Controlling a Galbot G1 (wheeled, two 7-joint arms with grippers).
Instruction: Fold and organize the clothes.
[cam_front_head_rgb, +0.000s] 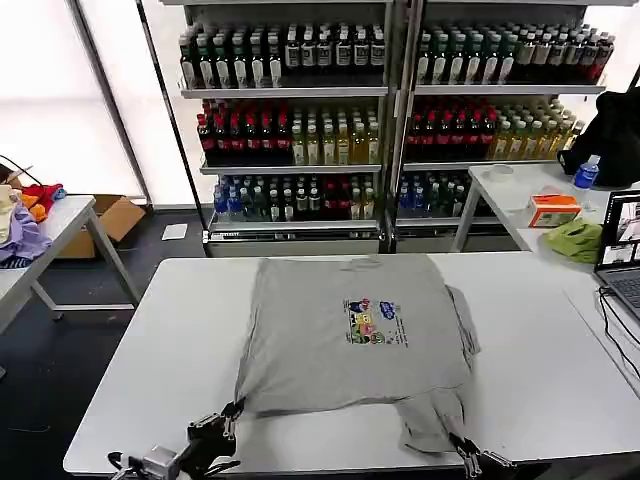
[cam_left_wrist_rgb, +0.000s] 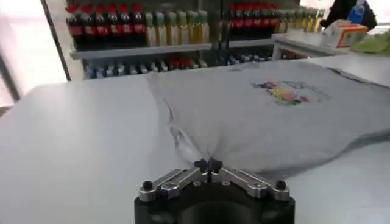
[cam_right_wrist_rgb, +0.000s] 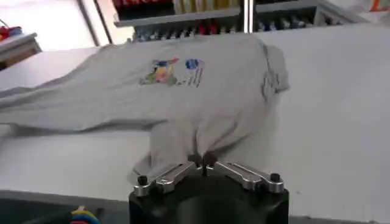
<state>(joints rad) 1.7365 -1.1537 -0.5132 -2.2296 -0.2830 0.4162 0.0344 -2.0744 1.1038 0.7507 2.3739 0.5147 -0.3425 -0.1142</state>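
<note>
grey t-shirt (cam_front_head_rgb: 340, 330) spread on the white table (cam_front_head_rgb: 150, 340), chest print (cam_front_head_rgb: 375, 322) facing up, hem end toward the left, near edge toward the robot. one sleeve (cam_front_head_rgb: 432, 420) trailing out at the near right corner, another fold of cloth showing along the right side.

left gripper (cam_front_head_rgb: 232, 410) low at the near left corner of the shirt, fingertips pressed together on a pinch of grey cloth; in the left wrist view (cam_left_wrist_rgb: 208, 165) fabric bunched and puckered right at the closed tips, lifting slightly from the table.

right gripper (cam_front_head_rgb: 462, 445) at the near right, at the end of the trailing sleeve; in the right wrist view (cam_right_wrist_rgb: 202, 161) fingertips likewise closed, nipping the sleeve cloth, which gathers in folds just ahead of them.

to the right, a second table (cam_front_head_rgb: 520, 200) with an orange box (cam_front_head_rgb: 553, 210), a green cloth (cam_front_head_rgb: 575, 240) and a laptop (cam_front_head_rgb: 620, 250) at the edge.
</note>
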